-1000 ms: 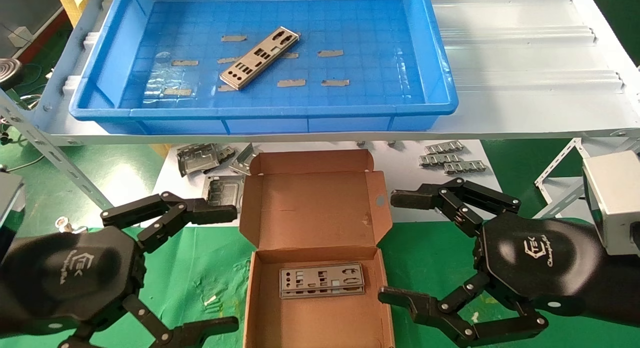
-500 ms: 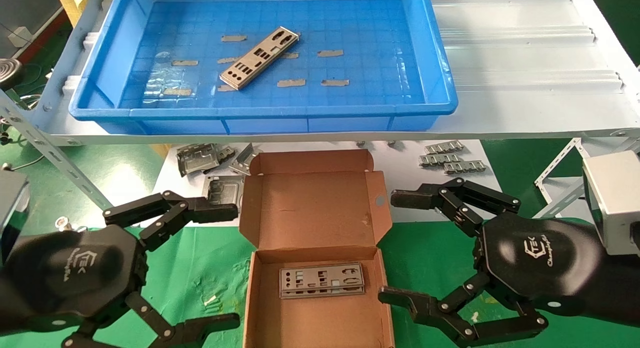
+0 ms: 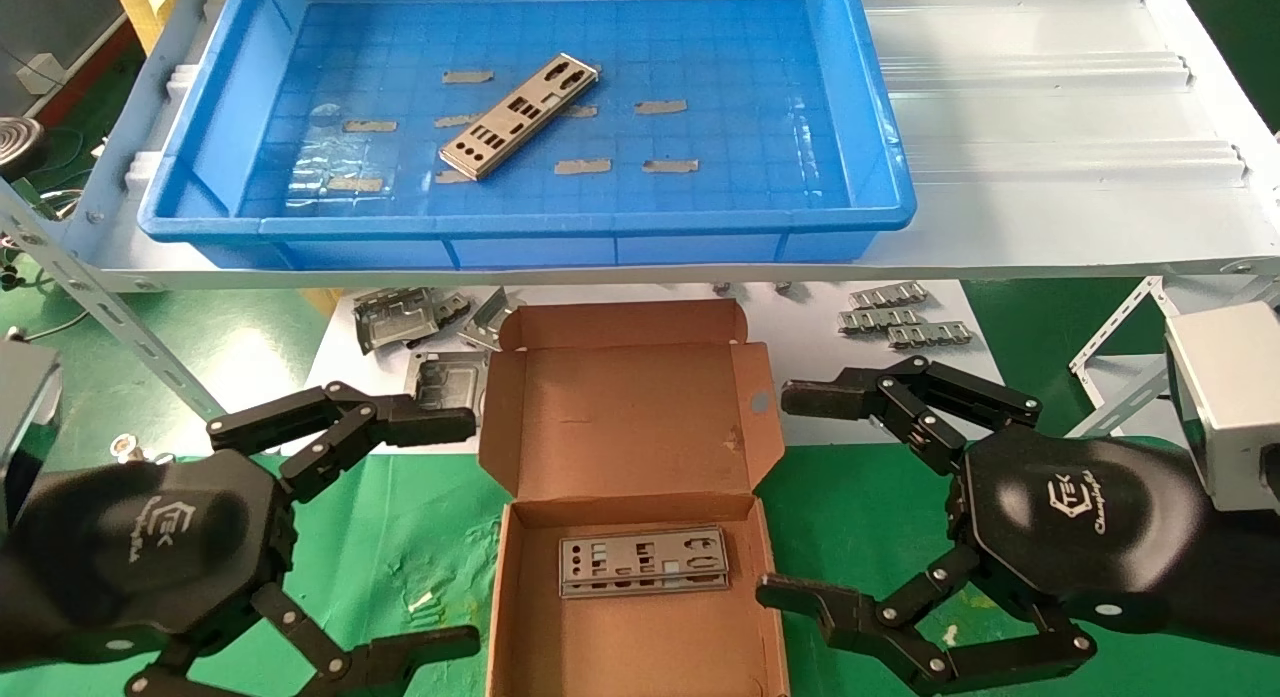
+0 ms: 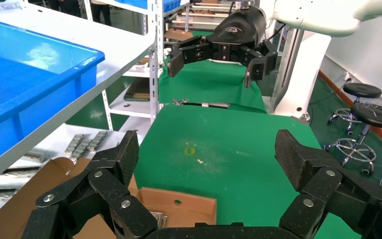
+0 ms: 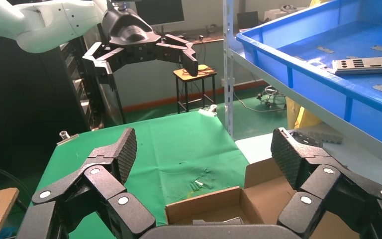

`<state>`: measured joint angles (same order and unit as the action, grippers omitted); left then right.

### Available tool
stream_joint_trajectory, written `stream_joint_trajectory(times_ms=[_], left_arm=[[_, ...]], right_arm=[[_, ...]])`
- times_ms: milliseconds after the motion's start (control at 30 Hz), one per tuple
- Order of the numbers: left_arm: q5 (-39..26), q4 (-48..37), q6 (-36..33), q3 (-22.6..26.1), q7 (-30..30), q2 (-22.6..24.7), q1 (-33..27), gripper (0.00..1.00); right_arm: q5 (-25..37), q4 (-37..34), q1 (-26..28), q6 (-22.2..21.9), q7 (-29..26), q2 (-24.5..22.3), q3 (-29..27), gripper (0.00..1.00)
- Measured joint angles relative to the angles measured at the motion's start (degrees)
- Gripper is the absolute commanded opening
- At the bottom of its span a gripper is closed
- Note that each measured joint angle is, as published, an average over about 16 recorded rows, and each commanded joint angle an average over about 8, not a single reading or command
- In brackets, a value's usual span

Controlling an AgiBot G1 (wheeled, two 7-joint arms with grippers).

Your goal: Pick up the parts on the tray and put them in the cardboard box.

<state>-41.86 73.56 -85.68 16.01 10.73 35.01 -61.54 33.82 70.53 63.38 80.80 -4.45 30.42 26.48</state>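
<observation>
One punched metal plate [image 3: 520, 116] lies slantwise at twelve o'clock in the blue tray [image 3: 880, 147], another [image 3: 643, 562] rests in the cardboard box [image 3: 625, 417], flanked by the spread, empty left gripper [image 3: 455, 532] at nine o'clock and right gripper [image 3: 772, 497] at three.

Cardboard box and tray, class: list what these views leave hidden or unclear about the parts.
- Cardboard box: its near end is cut off by the head view's edge; both wrist views show only a sliver of the plates inside, behind the box walls.
- How many plates are stacked there: they overlap, so I cannot tell.
- Plate in the tray: in the right wrist view, only part of it shows at the picture's edge.
</observation>
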Motion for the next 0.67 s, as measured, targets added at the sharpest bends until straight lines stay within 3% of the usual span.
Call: stream_joint_trajectory(times_ms=[667], left_arm=[[-0.04, -0.08, -0.01, 0.05, -0.04, 0.06, -0.05, 1.00]], right_arm=[[0.00, 0.00, 0.00, 0.00, 0.00, 0.00, 0.00, 1.00]])
